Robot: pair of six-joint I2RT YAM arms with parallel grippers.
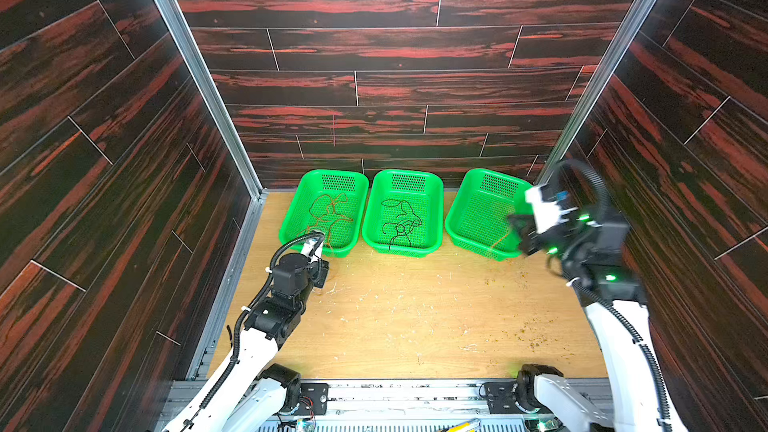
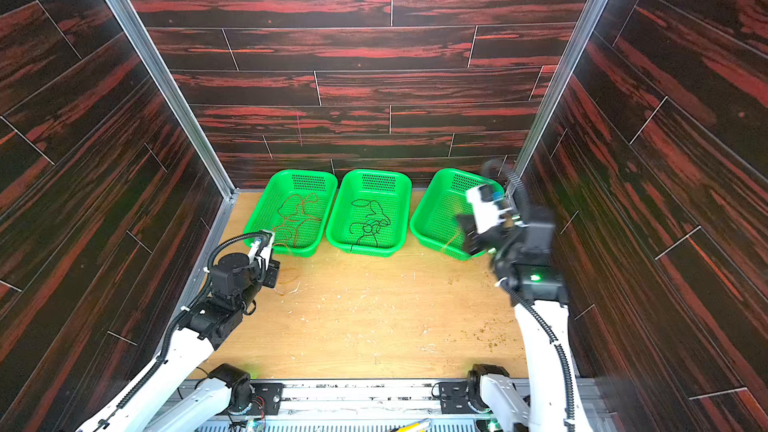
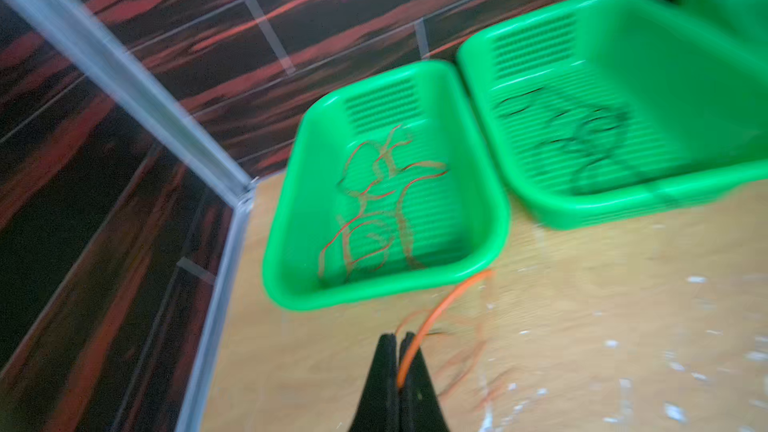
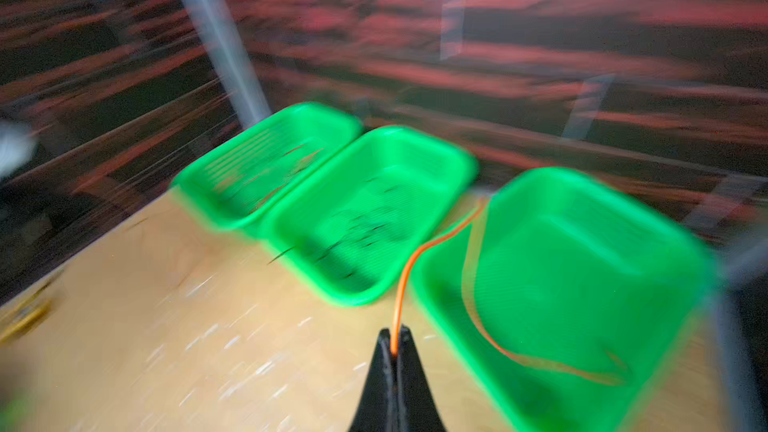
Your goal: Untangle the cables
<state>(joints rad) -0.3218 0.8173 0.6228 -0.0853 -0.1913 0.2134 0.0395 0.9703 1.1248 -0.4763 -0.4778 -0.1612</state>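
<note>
Two pairs of fingers are pinched fully shut each on its own thin floppy orange cable (image 3: 440, 309). The left fingers (image 3: 392, 344) hold theirs well above the pale wooden desk (image 1: 415, 317), just in front of the left green perforated plastic basket (image 1: 328, 171). The right fingers (image 4: 386, 347) hold theirs at the near side of the right green perforated basket (image 1: 459, 197), where a length of it lies inside. The thin red cable (image 1: 330, 214) is curled in the left basket and the thin black cable (image 1: 401, 222) in the middle green basket (image 1: 407, 171). The likeliest trouble, to my eye, is the loose length hanging from each grip. Drawn tight, it could saw across a basket rim, drag a light basket askew, or slip from its grip; left slack, a loop could drop onto the black or red coils and catch in them. The right arm works hard by the dark wood-grain side wall (image 1: 685, 201) and its metal corner post (image 1: 598, 76), so room there is scant. The front of the desk lies open apart from scattered crumbs, which looks the safer way to carry slack.
</note>
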